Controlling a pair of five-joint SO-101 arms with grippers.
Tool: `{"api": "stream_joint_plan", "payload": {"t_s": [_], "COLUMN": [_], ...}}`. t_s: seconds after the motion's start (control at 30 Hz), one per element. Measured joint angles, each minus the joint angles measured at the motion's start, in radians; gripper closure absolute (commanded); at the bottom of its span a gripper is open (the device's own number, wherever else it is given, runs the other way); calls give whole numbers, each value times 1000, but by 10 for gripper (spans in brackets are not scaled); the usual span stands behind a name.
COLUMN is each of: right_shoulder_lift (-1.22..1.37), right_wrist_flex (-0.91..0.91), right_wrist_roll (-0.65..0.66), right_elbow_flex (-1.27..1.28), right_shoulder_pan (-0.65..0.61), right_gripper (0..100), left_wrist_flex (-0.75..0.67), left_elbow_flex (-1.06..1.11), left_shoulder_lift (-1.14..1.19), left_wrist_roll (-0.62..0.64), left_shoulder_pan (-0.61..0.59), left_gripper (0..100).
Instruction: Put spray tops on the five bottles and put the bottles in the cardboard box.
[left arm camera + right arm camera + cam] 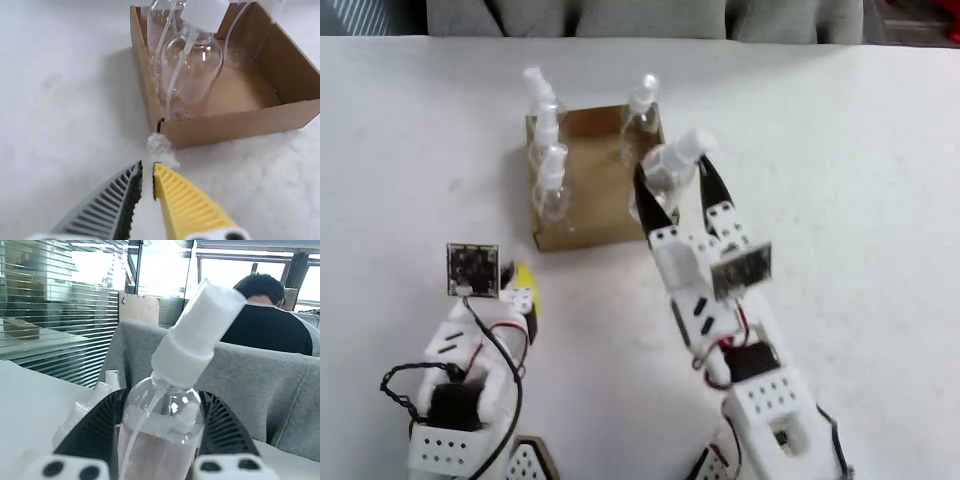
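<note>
**Four bottles boxed, the fifth held over the box**

One cardboard box (588, 238) stands open on the table (840, 150), about halfway across it and nearer the far edge than the near one. Five bottles can be counted, each clear and capped with a white spray top.

Four of them stand upright inside the box. Three are in a row along its left wall: one at the far corner (540, 92), one in the middle (549, 135) and one toward the near corner (553, 190). The fourth (638, 115) is at the far right corner.

The fifth bottle (672, 160) is in the right gripper (672, 172), over the right side of the box by its near right corner. The black fingers (95, 425) are spread round the bottle's body and pinch it from both sides. In the right wrist view this bottle (162, 435) has its spray top (197, 327) leaning to one side, and the tops of boxed bottles (97, 392) show beyond it.

The left gripper (147, 172) is low over the table, just short of the box's near left corner. Its one grey finger (112, 202) and one yellow finger (187, 205) are drawn almost together, with only a thin slit between the tips and nothing in them. One small whitish scrap (161, 149) lies on the table between those tips and the box corner.
</note>
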Motion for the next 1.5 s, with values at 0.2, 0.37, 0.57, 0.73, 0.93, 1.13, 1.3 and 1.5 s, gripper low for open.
{"api": "stream_joint_plan", "payload": {"t_s": [0.2, 0.37, 0.57, 0.73, 0.93, 1.13, 1.3, 1.5], "right_shoulder_lift": [397, 701, 1025, 1224, 1316, 1324, 1324, 1324], "right_wrist_flex": [-249, -465, -672, -760, -783, -783, -783, -713], "right_wrist_roll": [0, 0, 0, 0, 3, 94, 101, 94], "right_elbow_flex": [-101, -190, -301, -399, -460, -463, -463, -463], "right_shoulder_pan": [0, 0, 12, 57, 68, 64, 64, 64], "right_gripper": [981, 981, 981, 981, 981, 981, 981, 981], "left_wrist_flex": [8, 8, 8, 8, 8, 8, 8, 8], "left_elbow_flex": [0, 0, 0, 0, 0, 0, 0, 0], "left_shoulder_lift": [0, 0, 0, 0, 0, 0, 0, 0], "left_wrist_roll": [0, 0, 0, 0, 0, 0, 0, 0], "left_shoulder_pan": [0, 0, 0, 0, 0, 0, 0, 0], "left_gripper": [943, 943, 943, 943, 943, 943, 943, 943]}}
